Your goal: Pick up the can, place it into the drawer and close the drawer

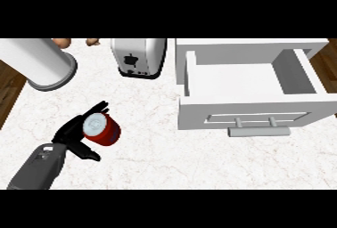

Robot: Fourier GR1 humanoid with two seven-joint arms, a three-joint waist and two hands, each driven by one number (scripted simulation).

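The red can (104, 130) with a silver lid stands on the white marble counter (197, 160) at the left, leaning a little. My left hand (69, 131) comes in from the lower left and curls round the can's left side, fingers (96, 108) behind it and thumb (87, 152) in front. The white drawer (189, 78) stands pulled open at the upper right, and its inside looks empty. Its front panel (197, 116) with a grey bar handle (259, 131) faces me. The drawer is well to the right of the can. My right hand does not show.
A silver toaster (138, 58) stands at the back between the can and the drawer. A large white roll on a grey base (39, 62) is at the back left. Wooden floor (10, 95) shows past the counter's left edge.
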